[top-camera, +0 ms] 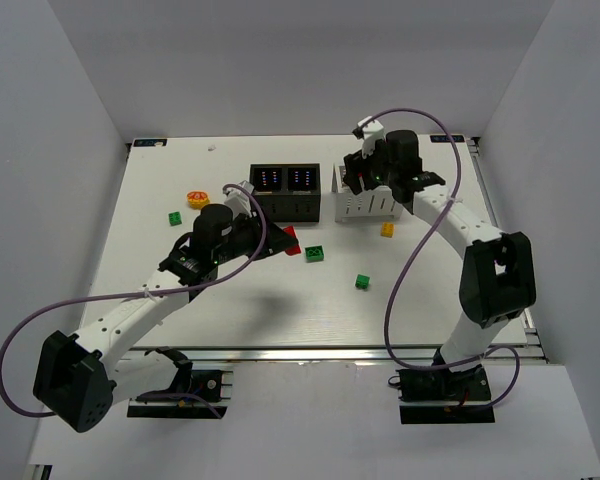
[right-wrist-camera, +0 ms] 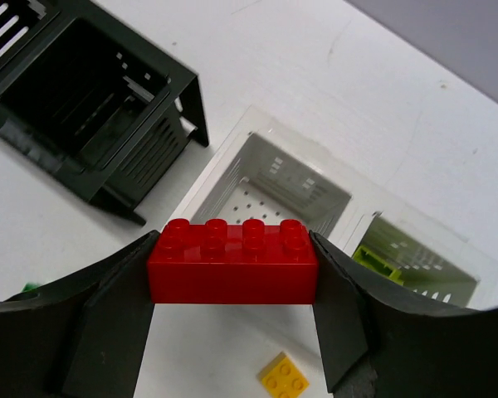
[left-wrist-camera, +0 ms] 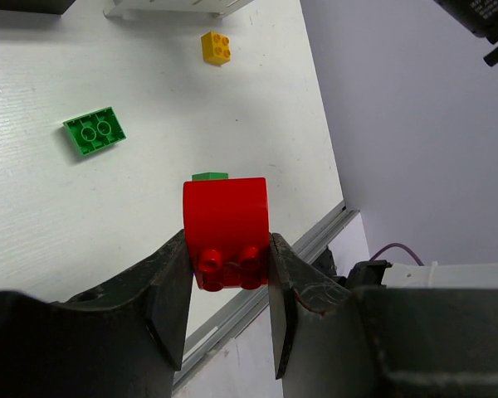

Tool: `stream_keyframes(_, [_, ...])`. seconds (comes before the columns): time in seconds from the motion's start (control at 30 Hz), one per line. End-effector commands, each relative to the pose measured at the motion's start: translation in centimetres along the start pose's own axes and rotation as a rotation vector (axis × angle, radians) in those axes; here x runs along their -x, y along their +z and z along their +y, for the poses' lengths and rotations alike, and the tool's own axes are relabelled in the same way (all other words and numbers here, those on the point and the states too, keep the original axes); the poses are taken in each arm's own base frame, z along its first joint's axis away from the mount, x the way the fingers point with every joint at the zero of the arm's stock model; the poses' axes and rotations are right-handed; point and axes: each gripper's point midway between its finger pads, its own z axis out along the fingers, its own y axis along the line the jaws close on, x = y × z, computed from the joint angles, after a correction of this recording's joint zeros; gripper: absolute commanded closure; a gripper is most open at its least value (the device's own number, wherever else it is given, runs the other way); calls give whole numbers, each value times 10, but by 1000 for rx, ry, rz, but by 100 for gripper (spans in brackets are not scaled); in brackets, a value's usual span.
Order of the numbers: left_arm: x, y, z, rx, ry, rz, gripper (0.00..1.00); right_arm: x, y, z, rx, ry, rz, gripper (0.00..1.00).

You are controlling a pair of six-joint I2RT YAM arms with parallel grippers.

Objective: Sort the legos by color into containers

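Note:
My left gripper is shut on a red rounded lego and holds it above the table, just in front of the black container; the top view shows this gripper with red at its tip. My right gripper is shut on a red two-by-four lego, held over the near edge of the white container. The container's left compartment is empty and a lime lego lies in its right one. In the top view the right gripper hangs above the white container.
Loose on the table: green legos, an orange-yellow round piece and a yellow lego. The black container stands left of the white one. The table's near edge has a metal rail.

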Motion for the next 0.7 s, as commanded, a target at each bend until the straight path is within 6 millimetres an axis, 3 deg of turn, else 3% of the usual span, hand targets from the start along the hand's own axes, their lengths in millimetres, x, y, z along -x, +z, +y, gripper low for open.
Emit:
stream_keyframes(0.0, [10,-3,-6,-5,7,-31,91,44,6,-24,-89,-31,-119,77])
stream_keyframes(0.33, [13,1,-7,1,12,-25,91,23,28,-27,-81,-65,-73,55])
stream_keyframes(0.47, [15,2,-9,-2,14,-23,91,21,30,-31,-94,-80,-71,33])
stream_keyframes(0.67, [17,8,-14,-21,18,-12,91,24,30,-30,-86,-91,-79,16])
